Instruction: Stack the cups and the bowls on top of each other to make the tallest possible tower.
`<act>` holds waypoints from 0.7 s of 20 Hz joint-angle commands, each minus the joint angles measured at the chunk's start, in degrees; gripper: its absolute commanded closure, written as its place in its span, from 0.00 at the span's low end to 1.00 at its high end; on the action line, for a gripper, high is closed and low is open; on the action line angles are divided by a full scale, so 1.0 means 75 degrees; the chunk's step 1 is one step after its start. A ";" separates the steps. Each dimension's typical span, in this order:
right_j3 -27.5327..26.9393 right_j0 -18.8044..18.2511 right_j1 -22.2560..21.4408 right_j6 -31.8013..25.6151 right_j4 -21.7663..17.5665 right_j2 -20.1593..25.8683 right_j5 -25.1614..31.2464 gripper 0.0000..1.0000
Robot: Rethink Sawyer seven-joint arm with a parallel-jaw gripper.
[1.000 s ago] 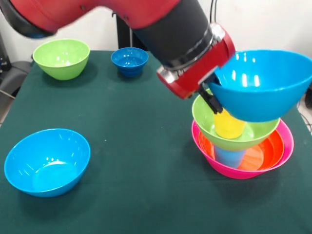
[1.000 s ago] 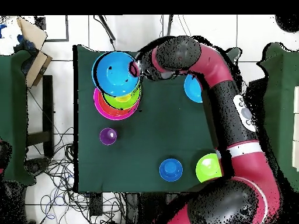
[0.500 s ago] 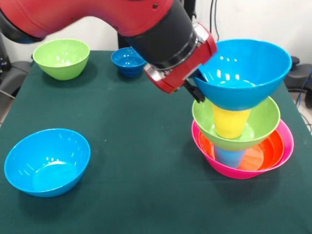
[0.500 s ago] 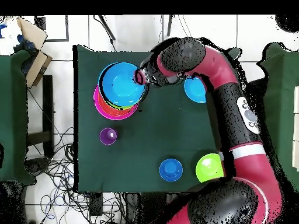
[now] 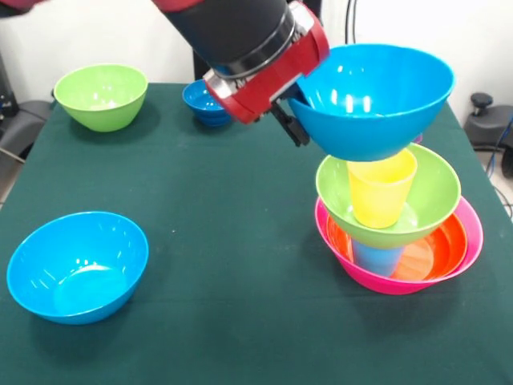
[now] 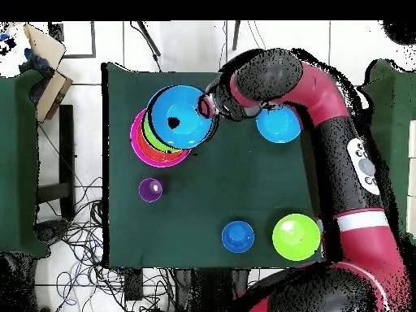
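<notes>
No text, label, brand, number or sign can be read in either view. The white patch on the arm's link [image 6: 363, 166] in the overhead view carries dark marks, but they are too small to make out.

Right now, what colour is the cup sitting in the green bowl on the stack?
Yellow, clearest in the front view.
</notes>
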 commanded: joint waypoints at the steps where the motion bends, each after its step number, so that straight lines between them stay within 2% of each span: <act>1: 0.0693 0.0008 -0.0262 0.0277 0.0028 -0.0321 0.0191 1.00; 8: 0.0844 -0.0005 -0.0170 0.0204 -0.0056 -0.0409 0.0025 1.00; 14: 0.0584 0.0129 0.0083 0.0086 -0.0306 -0.0554 0.0129 1.00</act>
